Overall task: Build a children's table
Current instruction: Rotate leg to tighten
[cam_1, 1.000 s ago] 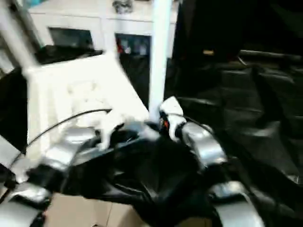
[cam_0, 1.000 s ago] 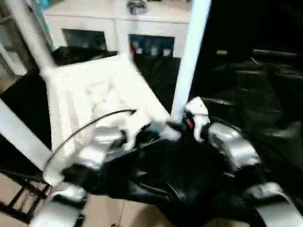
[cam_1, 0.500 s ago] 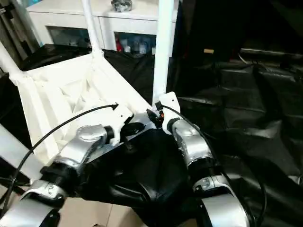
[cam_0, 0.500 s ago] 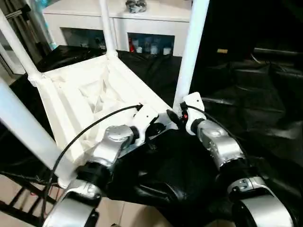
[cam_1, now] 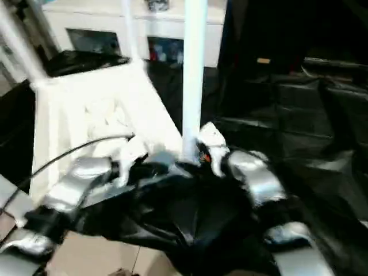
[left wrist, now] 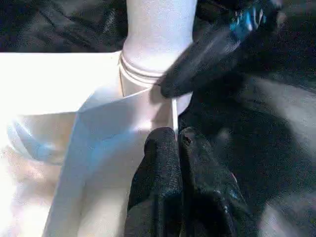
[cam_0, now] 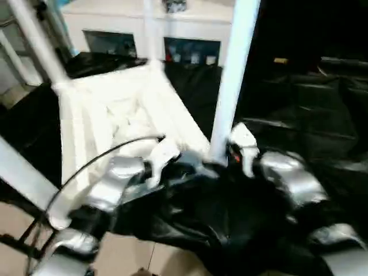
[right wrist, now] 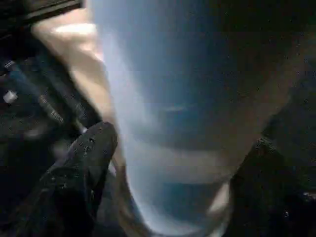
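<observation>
The white tabletop [cam_0: 115, 115] lies underside up on the black-draped work table. Its legs stand upward: one at the near right corner [cam_0: 233, 75], others at the far left [cam_0: 34, 40], the back [cam_0: 150, 31] and the near left [cam_0: 23, 172]. My left gripper [left wrist: 177, 140] is shut on the tabletop's thin rim right below the near right corner socket [left wrist: 143, 79]. My right gripper [cam_0: 221, 155] is at the base of that leg [right wrist: 173, 98], with one black finger [right wrist: 84, 158] pressed against its side. The same finger [left wrist: 197, 59] touches the socket collar.
A white cabinet [cam_0: 190, 29] stands behind the work table. Crumpled black cloth [cam_0: 310, 115] covers the table to the right. The table's near edge and pale floor [cam_0: 126, 253] lie below my left forearm.
The head view has swung and blurred, so the camera moved. Both grippers stay at the same corner socket and leg; the table parts have not visibly shifted.
</observation>
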Available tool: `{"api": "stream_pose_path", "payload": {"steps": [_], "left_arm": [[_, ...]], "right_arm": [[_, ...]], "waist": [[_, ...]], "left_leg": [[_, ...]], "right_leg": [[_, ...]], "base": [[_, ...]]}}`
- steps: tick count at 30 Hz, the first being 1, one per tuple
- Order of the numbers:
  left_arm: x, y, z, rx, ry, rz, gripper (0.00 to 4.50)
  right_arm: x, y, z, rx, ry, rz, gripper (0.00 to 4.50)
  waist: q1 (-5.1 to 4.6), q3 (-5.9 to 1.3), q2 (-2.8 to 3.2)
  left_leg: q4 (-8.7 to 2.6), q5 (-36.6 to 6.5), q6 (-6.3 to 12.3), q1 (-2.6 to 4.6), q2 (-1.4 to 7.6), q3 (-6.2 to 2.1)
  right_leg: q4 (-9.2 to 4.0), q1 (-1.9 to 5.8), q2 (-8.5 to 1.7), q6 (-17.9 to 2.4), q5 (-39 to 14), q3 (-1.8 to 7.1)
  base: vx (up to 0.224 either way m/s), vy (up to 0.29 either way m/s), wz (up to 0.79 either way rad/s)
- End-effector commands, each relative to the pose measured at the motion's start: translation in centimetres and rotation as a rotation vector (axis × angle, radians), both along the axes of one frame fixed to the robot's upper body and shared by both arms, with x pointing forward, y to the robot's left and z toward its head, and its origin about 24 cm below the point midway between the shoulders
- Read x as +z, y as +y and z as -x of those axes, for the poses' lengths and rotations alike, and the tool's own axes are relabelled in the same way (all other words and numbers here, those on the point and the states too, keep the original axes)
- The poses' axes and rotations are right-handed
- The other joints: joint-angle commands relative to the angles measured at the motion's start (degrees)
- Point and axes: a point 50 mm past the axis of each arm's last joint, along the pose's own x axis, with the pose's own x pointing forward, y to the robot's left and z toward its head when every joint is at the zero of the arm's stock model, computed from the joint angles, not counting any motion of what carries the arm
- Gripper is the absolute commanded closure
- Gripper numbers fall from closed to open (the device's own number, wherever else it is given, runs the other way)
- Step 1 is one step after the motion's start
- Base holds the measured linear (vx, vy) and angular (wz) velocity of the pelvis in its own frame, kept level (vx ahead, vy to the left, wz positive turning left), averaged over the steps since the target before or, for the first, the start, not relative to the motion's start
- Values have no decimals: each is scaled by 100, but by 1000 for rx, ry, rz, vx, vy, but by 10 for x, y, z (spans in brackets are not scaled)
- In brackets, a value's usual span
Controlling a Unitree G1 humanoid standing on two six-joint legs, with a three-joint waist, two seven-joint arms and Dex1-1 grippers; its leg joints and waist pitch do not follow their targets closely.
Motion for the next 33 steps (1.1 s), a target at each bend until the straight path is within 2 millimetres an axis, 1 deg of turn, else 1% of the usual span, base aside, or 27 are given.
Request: {"api": "stream_pose_path", "payload": {"steps": [1, 2, 3, 4, 5, 7, 8, 9, 12, 13, 15, 17, 18, 19, 20, 21, 23, 24, 26, 27, 28, 29, 30, 31, 32, 33], "left_arm": [[6, -8, 6, -106, -12, 13, 450], [5, -4, 9, -125, -1, 5, 450], [5, -4, 9, -128, 0, 4, 450], [4, 2, 12, -153, 13, -13, 450], [4, 4, 12, -160, 17, -21, 450], [3, 6, 13, -169, 19, -26, 450], [4, 7, 14, -179, 25, -26, 450], [4, 8, 15, -186, 30, -25, 450], [5, 8, 15, -193, 35, -22, 450], [5, 8, 16, -197, 38, -19, 450], [6, 8, 16, -200, 39, -16, 450], [6, 7, 17, -208, 45, -15, 450], [6, 7, 16, -206, 43, -15, 450], [6, 7, 16, -204, 41, -16, 450], [5, 6, 16, -199, 40, -16, 450], [5, 5, 14, -184, 38, -13, 450], [5, 3, 11, -155, 29, -13, 450], [5, 3, 11, -152, 28, -14, 450], [5, -1, 1, -57, -3, -22, 450], [5, -4, -2, -26, -21, -21, 450], [6, -5, -5, 4, -35, -21, 450], [6, -6, -7, 19, -42, -21, 450], [8, -12, -12, 75, -62, -11, 450], [8, -16, -14, 108, -72, -5, 450], [9, -21, -16, 133, -81, 0, 450], [9, -26, -18, 155, -85, 8, 450]], "right_arm": [[8, 5, 4, 88, -12, -16, 60], [10, 3, 6, 108, -14, -18, 60], [10, 3, 6, 110, -13, -19, 60], [13, 1, 8, 140, 1, -31, 60], [14, 1, 9, 157, 9, -36, 86], [14, 2, 11, 177, 18, -36, 94], [13, 2, 13, 200, 35, -34, 102], [12, 3, 16, 222, 53, -32, 114], [10, 4, 20, 252, 78, -26, 136], [9, 5, 22, 265, 86, -16, 150], [7, 5, 23, 277, 92, -7, 174], [4, 5, 25, 284, 102, 7, 185], [3, 6, 25, 281, 103, 8, 194], [2, 6, 25, 278, 104, 8, 194], [2, 6, 24, 269, 104, 3, 217], [1, 9, 25, 261, 109, -11, 217], [-1, 10, 27, 253, 115, -22, 232], [-1, 10, 27, 251, 115, -23, 239], [-6, 12, 27, 174, 116, -46, 247], [-9, 13, 26, 129, 114, -47, 247], [-11, 13, 25, 92, 107, -43, 249], [-12, 13, 24, 74, 103, -40, 251], [-18, 16, 22, -19, 106, -42, 252], [-22, 18, 21, -79, 107, -45, 253], [-27, 21, 20, -148, 118, -46, 254], [-32, 26, 21, -198, 127, -51, 254]], "waist": [[-1, -366, -74], [21, -358, -105], [29, -360, -101], [38, -362, -127], [44, -364, -122], [47, -365, -120], [46, -368, -128], [50, -371, -160], [57, -374, -148], [53, -374, -170], [58, -371, -161], [56, -368, -159], [57, -368, -144], [54, -370, -160], [60, -374, -143], [61, -378, -136], [59, -374, -147], [57, -370, -136], [74, -352, -117], [67, -326, -133], [60, -318, -135], [46, -322, -128], [38, -327, -94], [18, -314, -68], [-5, -318, -80], [-10, -320, -60]], "left_leg": [[-351, -963, 465, 87, 258, -77], [-362, -1004, 414, 92, 258, -81], [-361, -1007, 392, 99, 259, -80], [-365, -949, 365, 92, 259, -83], [-367, -900, 365, 91, 257, -81], [-366, -886, 357, 93, 254, -78], [-364, -864, 351, 87, 250, -80], [-364, -845, 360, 82, 247, -82], [-359, -802, 369, 82, 247, -82], [-361, -784, 361, 73, 247, -85], [-359, -833, 341, 82, 246, -83], [-363, -849, 309, 82, 243, -84], [-363, -851, 296, 84, 243, -88], [-362, -856, 286, 84, 240, -87], [-360, -840, 283, 86, 242, -89], [-357, -827, 283, 88, 241, -90], [-361, -849, 273, 86, 243, -92], [-363, -876, 267, 84, 239, -93], [-375, -1040, 202, 121, 250, -91], [-397, -1216, 132, 125, 236, -96], [-410, -1300, 87, 125, 232, -105], [-414, -1422, 5, 129, 228, -113], [-421, -1430, -53, 131, 223, -132], [-430, -1473, -77, 130, 220, -128], [-432, -1567, -123, 147, 216, -136], [-439, -1610, -157, 143, 210, -150]], "right_leg": [[-376, 291, -376, -1415, -690, 265], [-384, 288, -383, -1358, -866, 270], [-386, 280, -389, -1336, -910, 275], [-377, 284, -390, -1306, -926, 278], [-372, 273, -378, -1304, -873, 278], [-367, 270, -370, -1314, -795, 277], [-360, 276, -372, -1327, -719, 275], [-352, 287, -376, -1331, -685, 273], [-346, 284, -374, -1352, -601, 270], [-339, 294, -380, -1362, -576, 270], [-349, 287, -383, -1355, -668, 272], [-360, 288, -383, -1352, -708, 274], [-356, 288, -382, -1352, -708, 274], [-354, 292, -377, -1349, -686, 273], [-350, 295, -383, -1364, -647, 274], [-343, 295, -377, -1375, -590, 272], [-345, 297, -376, -1372, -573, 271], [-345, 297, -373, -1375, -597, 269], [-385, 274, -378, -1348, -801, 280], [-427, 274, -378, -1286, -1111, 278], [-443, 281, -384, -1239, -1291, 277], [-472, 279, -393, -1142, -1527, 281], [-472, 281, -397, -1085, -1585, 282], [-490, 266, -386, -1066, -1620, 284], [-504, 266, -385, -1028, -1723, 277], [-515, 267, -391, -989, -1805, 274]], "base": [[0, 0, 0], [0, 0, 0], [0, 0, 0], [0, 0, 0], [0, 0, 0], [0, 0, 0], [0, 0, 0], [0, 0, 0], [0, 0, 0], [0, 0, 0], [0, 0, 0], [0, 0, 0], [0, 0, 0], [0, 0, 0], [0, 0, 0], [0, 0, 0], [0, 0, 0], [0, 0, 0], [0, 0, 0], [0, 0, 0], [0, 0, 0], [0, 0, 0], [0, 0, 0], [0, 0, 0], [0, 0, 0], [0, 0, 0]]}}
